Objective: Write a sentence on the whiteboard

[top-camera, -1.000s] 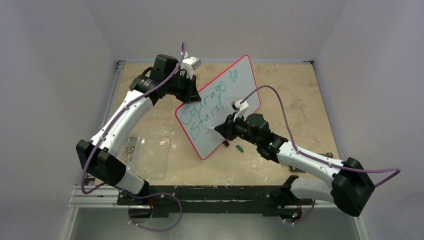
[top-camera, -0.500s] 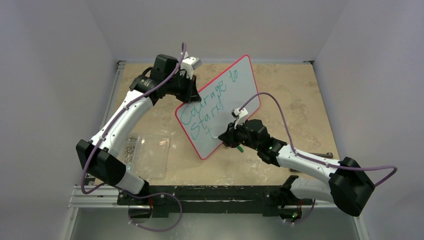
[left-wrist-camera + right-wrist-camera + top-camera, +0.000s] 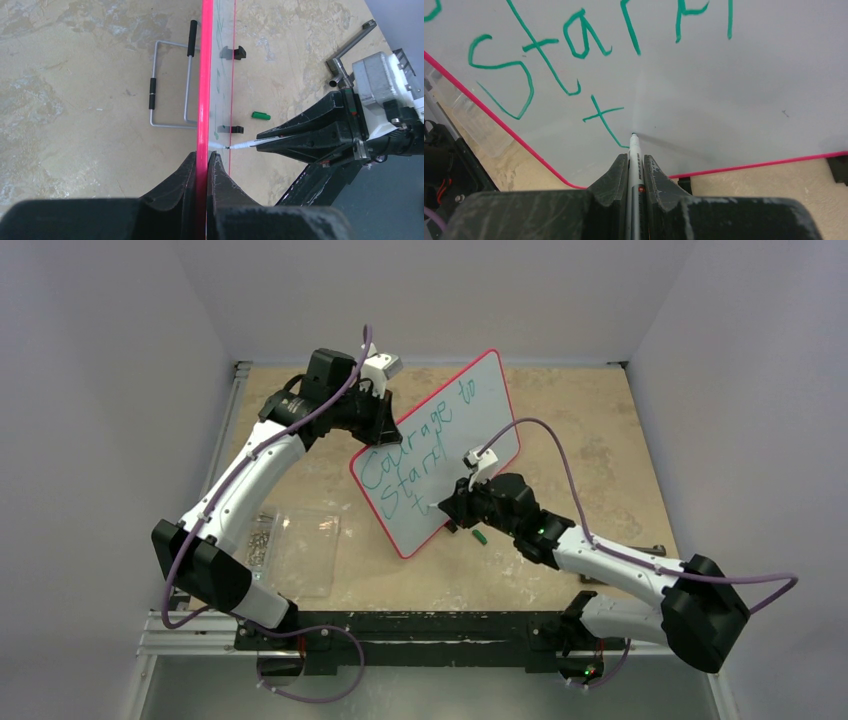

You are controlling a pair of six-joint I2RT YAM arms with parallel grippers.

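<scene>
The whiteboard (image 3: 478,410), white with a red-pink rim, stands tilted on its lower edge at mid-table. My left gripper (image 3: 384,426) is shut on its upper left rim; in the left wrist view the rim (image 3: 205,75) runs straight between the closed left gripper (image 3: 204,157). The sentence (image 3: 420,440) reads "Courage to Stand" in teal-green, and a small "t" (image 3: 602,118) begins a third line below "Stand" (image 3: 539,50). My right gripper (image 3: 635,158) is shut on a white marker (image 3: 634,150), whose tip touches the board just right of that "t". The marker (image 3: 246,145) also shows from the side.
A green marker cap (image 3: 479,536) lies on the table below the board's lower corner. A clear plastic container (image 3: 305,550) and some small screws (image 3: 260,540) sit at the left. A wire stand (image 3: 170,85) lies behind the board, and a metal tool (image 3: 350,47) lies at the right.
The right gripper dropped from the end of "Stand" to below it and drew a small "t" there. The marker tip now sits just right of that letter. The left arm has stayed still.
</scene>
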